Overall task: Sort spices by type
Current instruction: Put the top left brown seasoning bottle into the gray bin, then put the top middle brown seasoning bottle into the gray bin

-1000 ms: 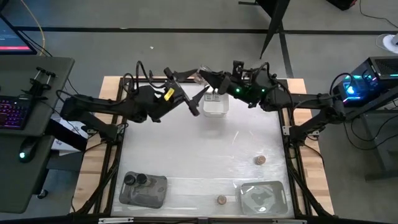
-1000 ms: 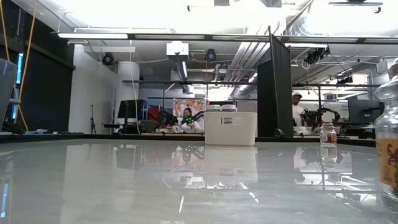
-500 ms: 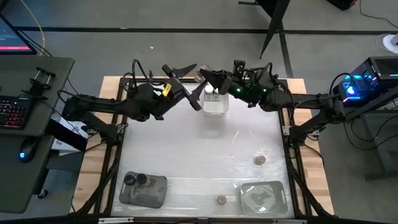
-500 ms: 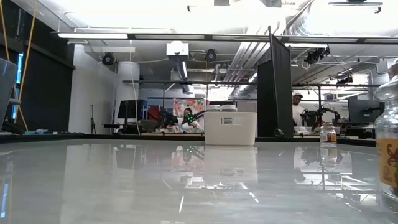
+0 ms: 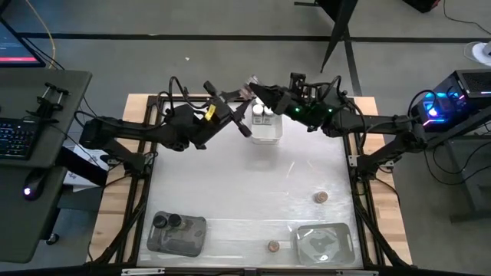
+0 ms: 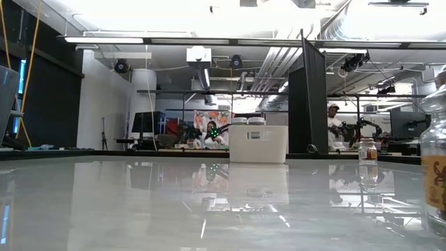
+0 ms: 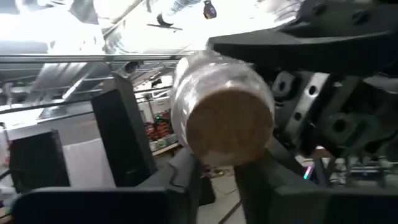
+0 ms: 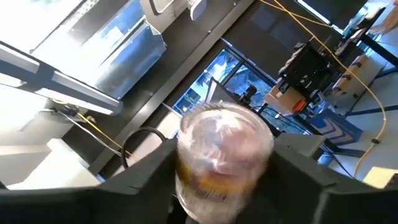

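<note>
Left gripper (image 5: pixel 245 113) has closed in on the handoff spot over the far middle of the table (image 5: pixel 230 184) since a second ago. The right gripper and its jar have barely moved. Everything on the table has stayed put.

Left to right as we see it now:
- The grey tray (image 5: pixel 192 239) sits at the near left with two black-topped jars (image 5: pixel 168 221) upright in it, side by side.
- The left gripper is in the air just left of the white bin, pointing at the held jar. We cannot tell its state. In its wrist view the jar sits just past it.
- The held jar (image 7: pixel 224 118) is clear with a brown round end that faces the left wrist camera. It is off the table, above the bin's far left corner.
- The right gripper (image 5: pixel 255 90) is clamped on that jar, with one finger on each side in its wrist view.
- The white bin (image 5: pixel 266 135) stands at the far middle and has two white-topped jars (image 5: pixel 264 119) inside.
- One loose brown-topped jar (image 5: pixel 272 246) stands near the front edge, between the two trays.
- Another brown-topped jar (image 5: pixel 321 197) stands right of centre, well apart from the first.
- The clear tray (image 5: pixel 341 230) sits at the near right. We can't make out its contents.
</note>
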Available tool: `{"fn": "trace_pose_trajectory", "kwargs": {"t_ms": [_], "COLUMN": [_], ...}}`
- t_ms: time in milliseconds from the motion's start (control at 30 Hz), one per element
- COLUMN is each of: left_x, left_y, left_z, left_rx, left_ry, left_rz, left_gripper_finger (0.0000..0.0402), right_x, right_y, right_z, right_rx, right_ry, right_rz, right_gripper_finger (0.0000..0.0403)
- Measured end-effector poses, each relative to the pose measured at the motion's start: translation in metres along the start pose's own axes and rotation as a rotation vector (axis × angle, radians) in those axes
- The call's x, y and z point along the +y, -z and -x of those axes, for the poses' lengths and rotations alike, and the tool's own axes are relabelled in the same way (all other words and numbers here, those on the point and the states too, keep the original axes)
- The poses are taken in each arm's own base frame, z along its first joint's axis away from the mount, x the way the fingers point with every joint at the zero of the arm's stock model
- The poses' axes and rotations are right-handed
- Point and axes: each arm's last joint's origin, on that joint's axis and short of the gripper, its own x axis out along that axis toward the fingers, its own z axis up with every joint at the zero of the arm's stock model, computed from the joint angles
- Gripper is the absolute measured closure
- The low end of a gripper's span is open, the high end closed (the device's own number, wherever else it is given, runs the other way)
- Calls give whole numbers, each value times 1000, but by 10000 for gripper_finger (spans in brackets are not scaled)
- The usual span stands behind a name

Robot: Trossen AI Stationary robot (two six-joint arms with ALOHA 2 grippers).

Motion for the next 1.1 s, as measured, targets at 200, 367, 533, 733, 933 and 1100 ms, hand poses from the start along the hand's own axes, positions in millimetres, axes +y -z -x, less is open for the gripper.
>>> {"fn": "trace_pose_trajectory", "kwargs": {"t_ms": [200,367,533,733,933,1100], "left_x": [1,-1,-4,-12,-17,-12], "left_y": [-1,-2,-2,7,35,71], "left_z": [1,2,3,7,27,53], "left_rx": [6,-1,12,119,466,684], "left_ry": [-17,-2,11,40,112,190], "left_rz": [-6,-4,-11,6,-149,18], "left_gripper_finger": [391,397,399,401,401,401], "right_x": [0,0,-1,-8,-22,-29], "right_y": [1,1,1,7,10,7], "right_z": [1,1,1,2,21,57], "right_rx": [16,20,22,76,294,479], "right_ry": [4,2,7,96,296,547], "right_rz": [8,8,-2,-8,135,259], "right_gripper_finger": [100,95,93,110,162,189]}}
